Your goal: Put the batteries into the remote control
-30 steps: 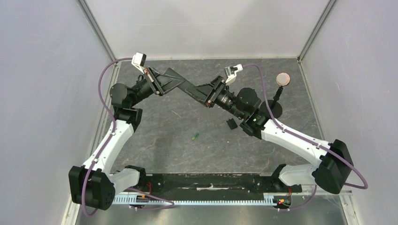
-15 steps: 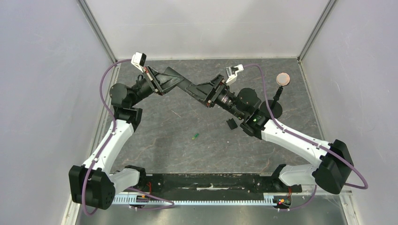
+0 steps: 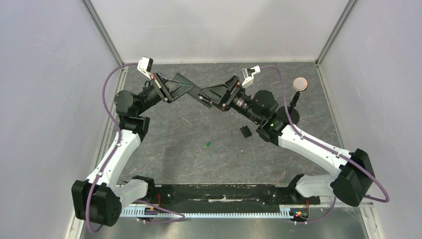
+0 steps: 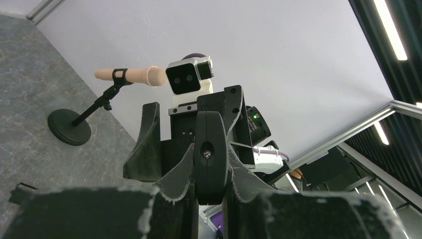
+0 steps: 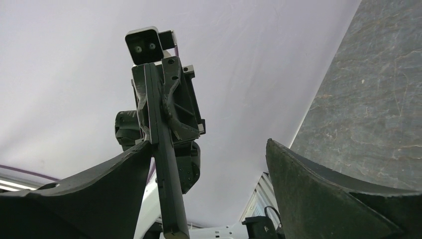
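Note:
My left gripper (image 3: 183,88) is shut on one end of the remote control (image 3: 196,92), a slim black bar held above the table at the back. In the left wrist view the remote (image 4: 210,159) shows end-on, pinched between both fingers. My right gripper (image 3: 209,94) faces it with its jaws wide open. In the right wrist view the remote (image 5: 166,174) stands edge-on close beside one finger of my right gripper (image 5: 209,144), and I cannot tell whether they touch. A green battery (image 3: 207,145) lies on the table, nearer the arm bases.
A small black piece (image 3: 245,131) lies on the table beside the right arm. A black round-based stand (image 3: 291,115) with a tan microphone-like cylinder stands at the back right, also seen in the left wrist view as a stand (image 4: 69,127). Grey walls close in three sides.
My right gripper has opened wide and let go of the remote. The left gripper keeps hold of it.

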Robot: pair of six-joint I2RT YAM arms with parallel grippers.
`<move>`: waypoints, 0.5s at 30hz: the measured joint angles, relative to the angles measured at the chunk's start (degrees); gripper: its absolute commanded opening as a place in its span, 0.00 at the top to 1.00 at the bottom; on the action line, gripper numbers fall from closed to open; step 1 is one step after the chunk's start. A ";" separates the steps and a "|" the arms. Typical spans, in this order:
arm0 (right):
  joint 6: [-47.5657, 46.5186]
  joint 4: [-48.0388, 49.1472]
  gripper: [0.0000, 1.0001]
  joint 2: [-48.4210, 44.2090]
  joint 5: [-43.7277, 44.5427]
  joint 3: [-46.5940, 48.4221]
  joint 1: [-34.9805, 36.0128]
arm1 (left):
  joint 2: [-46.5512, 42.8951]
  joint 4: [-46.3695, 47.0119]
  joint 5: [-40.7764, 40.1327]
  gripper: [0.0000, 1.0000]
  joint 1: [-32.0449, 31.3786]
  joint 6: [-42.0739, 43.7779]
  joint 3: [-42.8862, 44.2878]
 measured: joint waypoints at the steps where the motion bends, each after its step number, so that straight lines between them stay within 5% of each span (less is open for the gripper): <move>1: -0.22 -0.17 0.15 -0.11 -0.09 0.00 -0.17 | 0.00 -0.28 0.04 0.98 0.00 0.28 0.00; 15: -15.06 -7.91 0.18 -6.25 0.20 -0.52 -2.67 | 0.00 -5.07 0.42 0.98 0.00 5.99 0.02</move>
